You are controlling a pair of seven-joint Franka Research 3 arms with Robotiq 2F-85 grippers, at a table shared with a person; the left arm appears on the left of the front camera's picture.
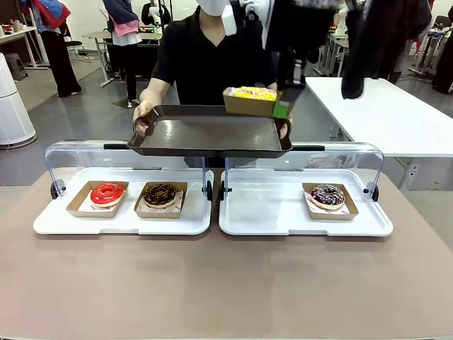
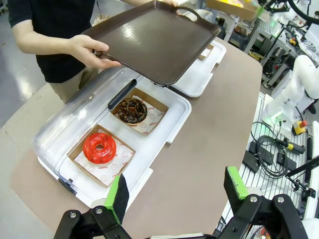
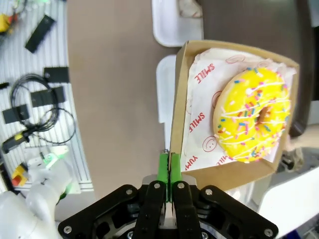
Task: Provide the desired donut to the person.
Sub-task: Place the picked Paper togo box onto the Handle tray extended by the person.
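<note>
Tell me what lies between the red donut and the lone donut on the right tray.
Front view: after the red donut comes the chocolate donut, then bare right tray, then the lone donut.

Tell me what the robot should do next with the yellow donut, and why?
Probably lower the box gently onto the brown tray. The right fingers are pinched shut on the box's edge, the yellow donut sits over the tray's far corner, and the person holds the tray out, waiting.
</note>
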